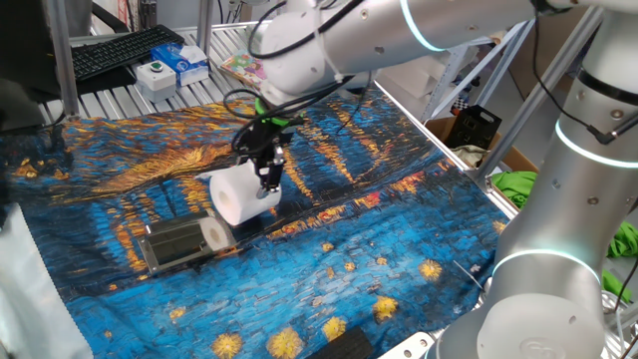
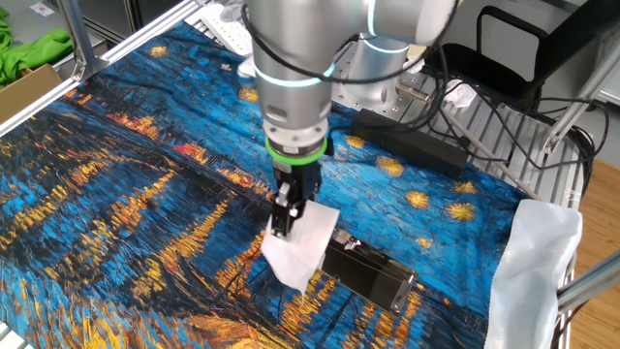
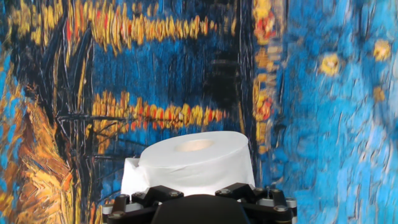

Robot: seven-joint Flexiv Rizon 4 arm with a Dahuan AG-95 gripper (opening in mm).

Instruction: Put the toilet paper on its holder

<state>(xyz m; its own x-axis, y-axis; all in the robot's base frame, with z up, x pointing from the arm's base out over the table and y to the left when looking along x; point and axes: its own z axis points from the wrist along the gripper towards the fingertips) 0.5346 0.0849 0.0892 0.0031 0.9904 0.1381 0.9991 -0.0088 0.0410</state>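
Note:
The white toilet paper [image 1: 237,195] hangs a little above the painted blue and orange tablecloth, tilted, with a loose sheet end trailing. My gripper [image 1: 269,181] is shut on its right end from above. The grey-metal holder [image 1: 177,242] lies flat on the cloth just below and left of the roll, its pale bar end [image 1: 215,234] pointing toward the roll. In the other fixed view the roll [image 2: 302,248] sits left of the holder [image 2: 370,273], under my gripper [image 2: 281,221]. In the hand view the roll [image 3: 196,163] fills the lower middle, core hole facing up; the holder is out of view.
A keyboard [image 1: 120,50], a white button box [image 1: 157,72] and a blue box [image 1: 189,60] stand beyond the cloth's far edge. A black power brick [image 2: 407,141] with cables lies behind the arm. A white sheet [image 2: 538,262] hangs on the frame at right.

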